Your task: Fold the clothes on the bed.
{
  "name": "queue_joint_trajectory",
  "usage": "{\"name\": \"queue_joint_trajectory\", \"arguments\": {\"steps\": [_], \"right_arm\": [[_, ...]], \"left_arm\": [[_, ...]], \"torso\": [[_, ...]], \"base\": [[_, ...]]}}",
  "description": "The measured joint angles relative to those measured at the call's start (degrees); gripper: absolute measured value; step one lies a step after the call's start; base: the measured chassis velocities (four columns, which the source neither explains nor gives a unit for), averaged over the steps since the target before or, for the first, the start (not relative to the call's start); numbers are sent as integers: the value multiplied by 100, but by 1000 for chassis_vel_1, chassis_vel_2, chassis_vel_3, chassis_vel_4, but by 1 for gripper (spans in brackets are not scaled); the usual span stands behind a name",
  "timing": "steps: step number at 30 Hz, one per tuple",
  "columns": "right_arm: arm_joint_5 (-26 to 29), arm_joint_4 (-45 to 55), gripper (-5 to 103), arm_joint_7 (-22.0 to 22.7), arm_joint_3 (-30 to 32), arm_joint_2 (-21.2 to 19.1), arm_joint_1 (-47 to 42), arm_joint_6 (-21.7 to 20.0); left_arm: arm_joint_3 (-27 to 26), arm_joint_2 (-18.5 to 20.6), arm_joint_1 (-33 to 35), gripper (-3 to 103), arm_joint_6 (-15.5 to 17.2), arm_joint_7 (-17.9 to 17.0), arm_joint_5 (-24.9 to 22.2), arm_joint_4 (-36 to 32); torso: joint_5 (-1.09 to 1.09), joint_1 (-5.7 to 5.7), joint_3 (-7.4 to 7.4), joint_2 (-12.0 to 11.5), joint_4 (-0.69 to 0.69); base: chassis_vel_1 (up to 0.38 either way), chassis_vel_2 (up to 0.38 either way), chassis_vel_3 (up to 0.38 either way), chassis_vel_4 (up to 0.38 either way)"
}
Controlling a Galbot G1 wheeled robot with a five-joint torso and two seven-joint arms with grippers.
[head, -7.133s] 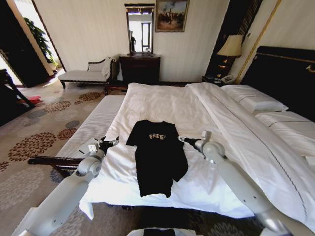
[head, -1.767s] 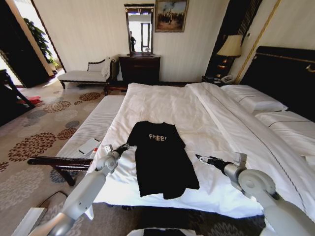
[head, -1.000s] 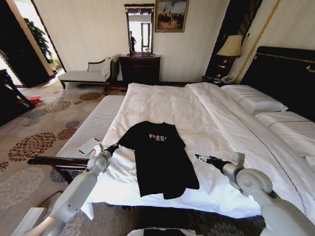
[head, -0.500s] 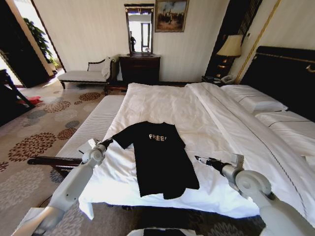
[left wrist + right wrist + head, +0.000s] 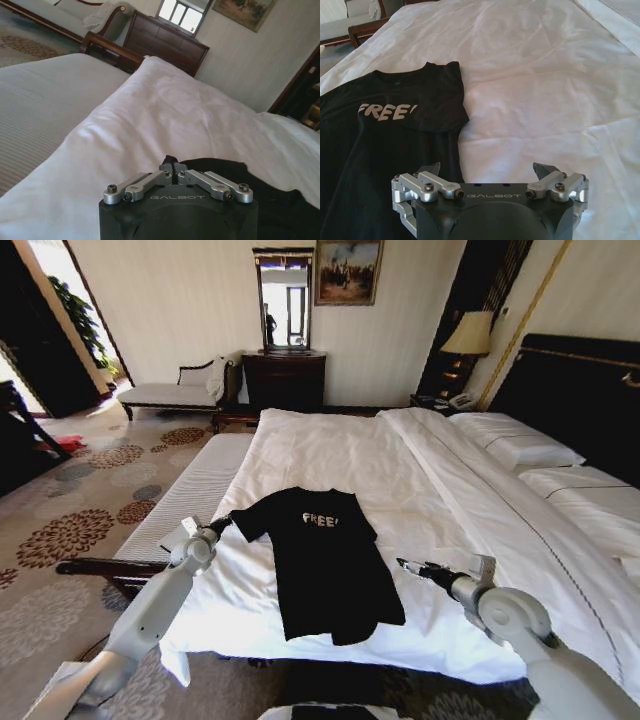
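Note:
The clothes, a black T-shirt with pale "FREE" lettering, lie flat near the foot of the bed on the white sheet. My left gripper is at the shirt's left sleeve tip, shut on the fabric; in the left wrist view its fingers are pinched together on black cloth. That sleeve is stretched out sideways. My right gripper hovers open just right of the shirt's body, above bare sheet. In the right wrist view the right gripper is spread wide, with the T-shirt beside it.
A white-striped bench with a dark wooden frame runs along the bed's left side. Pillows and the dark headboard are at the right. A dresser and chaise stand at the far wall.
My left gripper has drawn the shirt's left sleeve outward to the left, spreading it flat. The right gripper has stayed beside the shirt's right edge.

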Motion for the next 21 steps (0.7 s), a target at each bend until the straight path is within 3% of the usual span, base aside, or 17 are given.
{"name": "queue_joint_trajectory", "arguments": {"steps": [8, 21], "right_arm": [[-38, -22, 100, -46, 18, 0, 6, 5], [-112, -26, 100, -127, 93, 24, -31, 21]], "left_arm": [[566, -207, -483, 0, 46, -303, -132, -407], [1479, -823, -1271, 0, 57, -461, 96, 280]], "torso": [[0, 0, 0, 0, -1], [0, 0, 0, 0, 0]], "base": [[0, 0, 0, 0], [0, 0, 0, 0]]}}
